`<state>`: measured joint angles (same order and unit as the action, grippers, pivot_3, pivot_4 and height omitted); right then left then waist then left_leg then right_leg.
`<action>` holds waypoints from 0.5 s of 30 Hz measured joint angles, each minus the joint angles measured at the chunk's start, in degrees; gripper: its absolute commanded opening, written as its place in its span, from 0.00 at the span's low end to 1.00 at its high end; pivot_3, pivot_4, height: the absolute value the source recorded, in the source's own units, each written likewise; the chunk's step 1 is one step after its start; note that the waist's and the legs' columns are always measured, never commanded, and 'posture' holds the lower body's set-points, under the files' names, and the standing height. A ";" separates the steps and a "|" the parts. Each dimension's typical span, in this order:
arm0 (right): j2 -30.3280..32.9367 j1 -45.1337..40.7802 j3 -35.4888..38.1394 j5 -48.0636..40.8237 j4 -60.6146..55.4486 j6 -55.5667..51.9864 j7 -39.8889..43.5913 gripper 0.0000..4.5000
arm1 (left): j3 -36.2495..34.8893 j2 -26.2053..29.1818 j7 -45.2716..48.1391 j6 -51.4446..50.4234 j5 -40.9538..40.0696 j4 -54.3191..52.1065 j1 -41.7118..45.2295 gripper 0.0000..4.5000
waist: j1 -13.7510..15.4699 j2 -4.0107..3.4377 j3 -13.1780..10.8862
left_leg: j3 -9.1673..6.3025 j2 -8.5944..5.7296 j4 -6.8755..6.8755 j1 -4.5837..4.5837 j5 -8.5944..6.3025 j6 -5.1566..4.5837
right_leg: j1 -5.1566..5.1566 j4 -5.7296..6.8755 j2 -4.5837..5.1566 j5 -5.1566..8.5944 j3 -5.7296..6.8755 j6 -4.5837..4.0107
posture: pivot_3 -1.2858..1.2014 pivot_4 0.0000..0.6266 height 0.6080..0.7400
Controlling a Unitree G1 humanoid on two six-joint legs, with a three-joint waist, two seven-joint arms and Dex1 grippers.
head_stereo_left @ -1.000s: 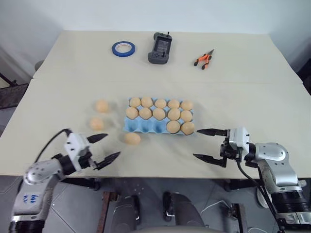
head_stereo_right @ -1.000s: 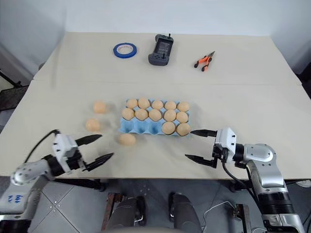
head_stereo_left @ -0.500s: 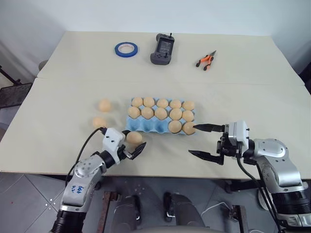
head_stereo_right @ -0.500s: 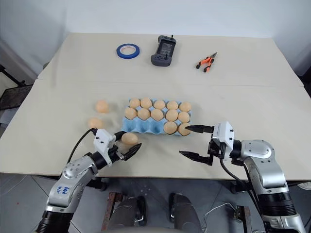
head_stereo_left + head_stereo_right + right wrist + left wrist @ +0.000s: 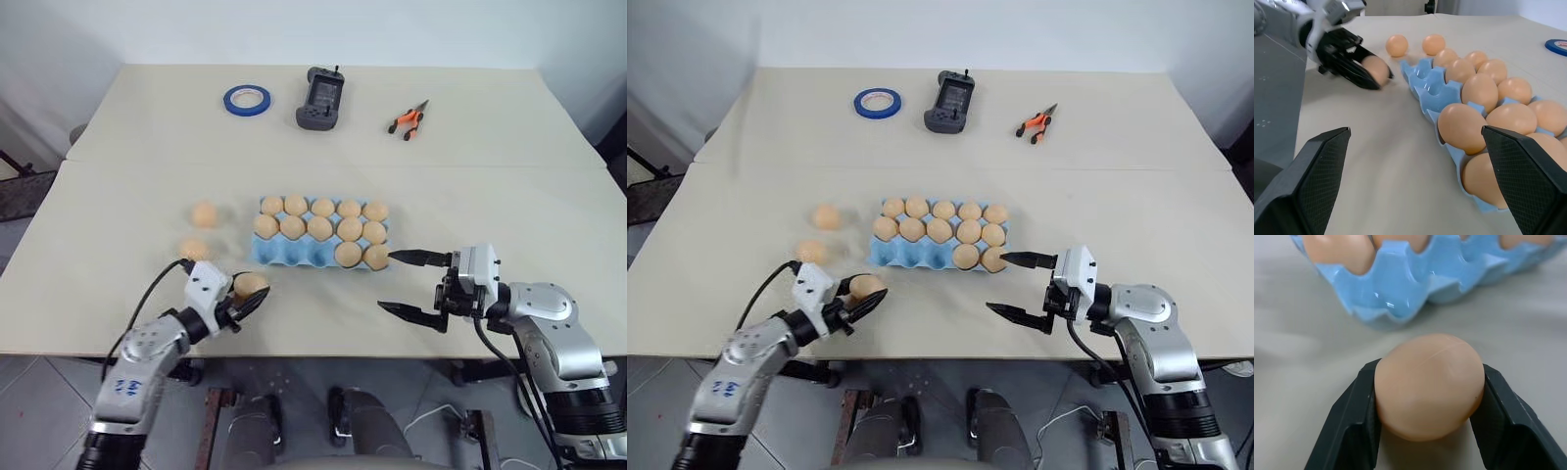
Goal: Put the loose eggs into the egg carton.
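Black left fingers (image 5: 1359,421) pinch a smooth oval egg (image 5: 1429,384).

Egg carton (image 5: 1415,281) glossy blue plastic; egg (image 5: 1429,386) smooth matt; fingers (image 5: 1347,428) matt black.

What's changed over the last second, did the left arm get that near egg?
Yes. The left gripper swung in toward the egg carton and shut its jaws on the nearest loose egg. The right gripper stayed open beside the carton; two loose eggs unmoved.
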<state>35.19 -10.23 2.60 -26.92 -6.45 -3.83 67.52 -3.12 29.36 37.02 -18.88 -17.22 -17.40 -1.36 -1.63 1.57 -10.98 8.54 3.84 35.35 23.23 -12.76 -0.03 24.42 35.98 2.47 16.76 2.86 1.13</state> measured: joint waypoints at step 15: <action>-1.58 1.76 0.19 1.76 1.89 3.16 -2.08 1.00 | 13.32 -6.03 10.77 10.78 4.74 18.73 26.09 0.47 | 1.34 0.00 0.00 | 0.05 -0.08 -0.03 0.04 0.15 -0.35 | 0.02 0.05 -0.01 -0.07 -0.01 0.12 | 0.52 0.24 1.00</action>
<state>33.61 -8.47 2.79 -25.15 -4.56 -0.67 65.44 10.20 23.33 47.78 -8.10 -12.48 1.33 24.73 -0.29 1.57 -10.98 8.59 3.76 35.32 23.27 -12.62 -0.38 24.45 36.03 2.47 16.68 2.85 1.24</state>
